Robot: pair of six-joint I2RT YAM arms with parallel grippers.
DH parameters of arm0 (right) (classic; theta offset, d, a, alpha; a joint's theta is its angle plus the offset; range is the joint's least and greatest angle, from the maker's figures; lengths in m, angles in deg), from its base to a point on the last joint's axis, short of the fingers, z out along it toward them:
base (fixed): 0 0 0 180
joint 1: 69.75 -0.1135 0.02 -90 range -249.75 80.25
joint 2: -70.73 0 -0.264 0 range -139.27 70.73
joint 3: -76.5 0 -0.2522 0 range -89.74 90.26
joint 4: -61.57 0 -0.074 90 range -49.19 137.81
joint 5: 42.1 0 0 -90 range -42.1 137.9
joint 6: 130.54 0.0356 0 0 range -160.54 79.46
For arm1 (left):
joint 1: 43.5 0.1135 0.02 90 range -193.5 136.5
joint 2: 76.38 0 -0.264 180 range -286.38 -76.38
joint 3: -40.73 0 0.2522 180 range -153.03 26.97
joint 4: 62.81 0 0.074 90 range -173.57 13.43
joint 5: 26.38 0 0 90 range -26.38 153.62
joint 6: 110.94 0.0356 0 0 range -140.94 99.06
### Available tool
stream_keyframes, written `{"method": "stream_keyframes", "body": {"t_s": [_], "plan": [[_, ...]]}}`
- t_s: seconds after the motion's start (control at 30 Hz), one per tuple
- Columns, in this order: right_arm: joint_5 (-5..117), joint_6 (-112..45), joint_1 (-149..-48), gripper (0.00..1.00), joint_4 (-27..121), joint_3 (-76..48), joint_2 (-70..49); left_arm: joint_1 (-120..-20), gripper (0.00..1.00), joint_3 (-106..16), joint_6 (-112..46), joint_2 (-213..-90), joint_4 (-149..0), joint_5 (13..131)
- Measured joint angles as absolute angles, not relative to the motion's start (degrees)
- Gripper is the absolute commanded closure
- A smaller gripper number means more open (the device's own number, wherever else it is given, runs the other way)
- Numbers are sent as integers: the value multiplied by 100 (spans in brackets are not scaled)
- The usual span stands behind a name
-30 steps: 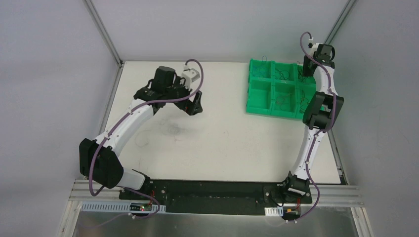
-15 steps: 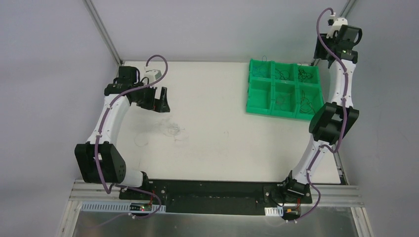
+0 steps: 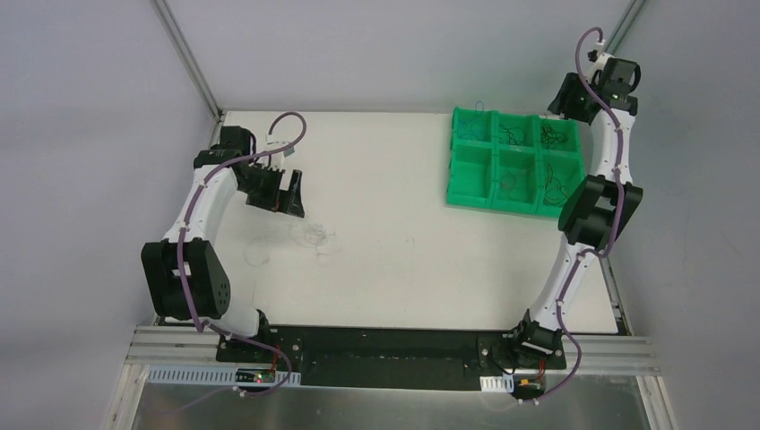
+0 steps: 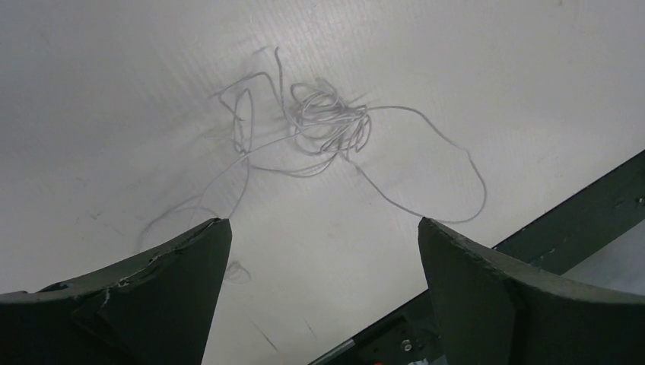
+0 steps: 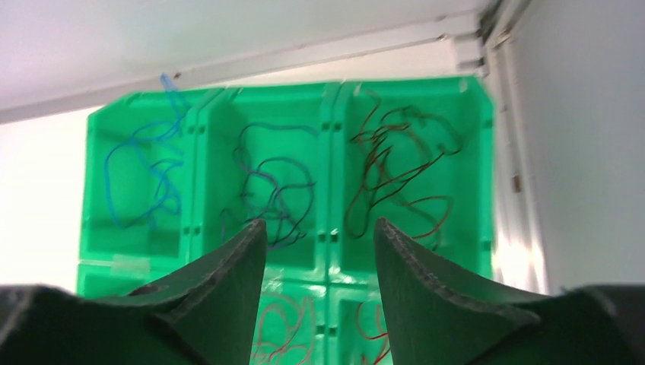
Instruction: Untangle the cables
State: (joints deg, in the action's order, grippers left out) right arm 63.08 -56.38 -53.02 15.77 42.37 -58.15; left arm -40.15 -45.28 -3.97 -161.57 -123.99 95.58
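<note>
A whitish tangle of cables [image 4: 327,122] lies on the white table, with long loops trailing off it. In the top view this tangle [image 3: 315,237] sits just near-right of my left gripper [image 3: 291,193]. The left gripper [image 4: 321,223] hangs over it, open, with nothing between its fingers. My right gripper [image 3: 566,97] is raised over the far right corner of the green tray [image 3: 473,193]. The right gripper [image 5: 319,222] is open and holds nothing. Below it, separate compartments hold blue cables [image 5: 144,175], dark cables [image 5: 278,190] and red cables [image 5: 395,167].
A faint thin loop [image 3: 257,253] lies on the table left of the tangle. The green tray [image 5: 194,228] has several compartments and stands at the back right by the metal frame post [image 3: 618,36]. The black base rail [image 4: 578,213] runs along the near edge.
My left arm swung left from mid-table, bringing its gripper over the whitish tangle. My right gripper rose out of the tray's far right corner and its jaws opened wider.
</note>
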Motion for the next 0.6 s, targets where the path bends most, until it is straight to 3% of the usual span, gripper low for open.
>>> {"method": "stream_keyframes", "body": {"t_s": [0.2,0.3,0.4,0.5,0.6], "plan": [[7095,-5229,-5529,26,1505,3029,-5208,-4015,1,-4452,54,-16832,-12548,8881],[7460,-5107,-5896,20,1378,2305,-4620,-4017,10,-4384,141,-17320,-12530,8704],[7827,-5026,-6344,20,1291,1647,-3949,-4120,32,-4428,69,-17855,-12401,8695],[8122,-4958,-6664,23,1241,1121,-3415,-4542,68,-4664,-64,-18321,-12318,8725],[8321,-4890,-6773,24,1175,642,-3044,-5256,97,-4937,-228,-18546,-12178,9031]]}}
